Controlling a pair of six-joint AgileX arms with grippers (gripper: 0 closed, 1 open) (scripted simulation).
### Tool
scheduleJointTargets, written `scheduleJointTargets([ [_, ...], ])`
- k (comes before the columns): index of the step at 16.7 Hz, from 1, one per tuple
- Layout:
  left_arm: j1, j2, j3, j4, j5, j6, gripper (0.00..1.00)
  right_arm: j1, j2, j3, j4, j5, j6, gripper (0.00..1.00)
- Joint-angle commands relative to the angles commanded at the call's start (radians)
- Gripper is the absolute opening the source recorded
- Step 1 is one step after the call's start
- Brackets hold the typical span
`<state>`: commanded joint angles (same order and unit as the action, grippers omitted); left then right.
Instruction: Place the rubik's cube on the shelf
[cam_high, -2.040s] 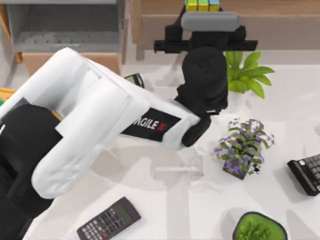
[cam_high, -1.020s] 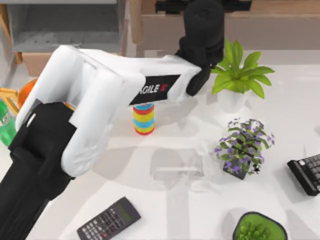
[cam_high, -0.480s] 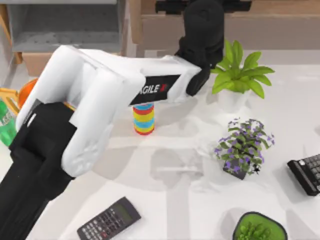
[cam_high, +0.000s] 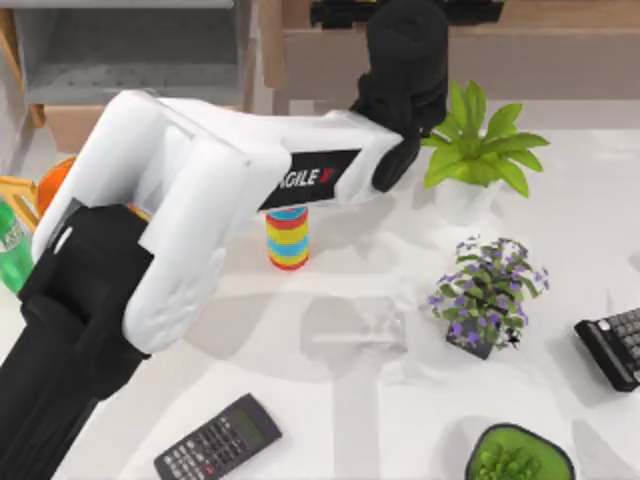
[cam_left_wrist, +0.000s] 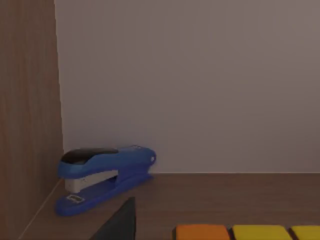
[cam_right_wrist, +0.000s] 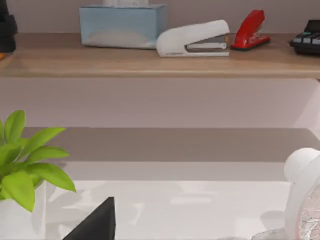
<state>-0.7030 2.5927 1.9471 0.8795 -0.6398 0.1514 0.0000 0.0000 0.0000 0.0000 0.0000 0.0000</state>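
One piece of writing can be read: white capitals "AGILE" with a red mark after them, on a black panel on the left arm (cam_high: 200, 190), which is the AgileX arm stretched across the table (cam_high: 330, 400) toward the shelf (cam_high: 560, 45) at the top view's far edge.

Three staplers show in the wrist views. A blue stapler (cam_left_wrist: 102, 177) lies on the shelf board beside the wooden upright (cam_left_wrist: 27, 115). A white stapler (cam_right_wrist: 195, 39) and a red stapler (cam_right_wrist: 252, 30) lie on the upper board, next to one pale blue box (cam_right_wrist: 122, 25). Three potted plants stand on the table: a leafy green plant (cam_high: 480, 150), a purple-flowered plant (cam_high: 487, 290) and a green clump (cam_high: 515, 455). One ring stack (cam_high: 288, 238) in red, blue and yellow and one calculator (cam_high: 218, 438) stand on the table as well.

Only the top row of the rubik's cube (cam_left_wrist: 250, 233) is in sight: one orange tile and two yellow tiles, split by dark lines. It sits low in the left wrist view, over the brown shelf board, near the blue stapler but apart from it.

The left gripper (cam_high: 405, 12) is at the shelf; I cannot tell whether it grips the cube. The right gripper (cam_right_wrist: 97, 222) is over the table facing the shelf, and its state cannot be told either.
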Motion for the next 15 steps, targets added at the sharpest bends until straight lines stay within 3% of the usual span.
scheduleJointTargets([
  [9, -0.005, -0.003, -0.004, -0.001, 0.000, 0.003, 1.00, 0.000, 0.000, 0.000, 0.000, 0.000, 0.000, 1.00],
  [15, -0.039, -0.156, -0.202, -0.075, 0.012, 0.170, 1.00, 0.000, 0.000, 0.000, 0.000, 0.000, 0.000, 1.00],
])
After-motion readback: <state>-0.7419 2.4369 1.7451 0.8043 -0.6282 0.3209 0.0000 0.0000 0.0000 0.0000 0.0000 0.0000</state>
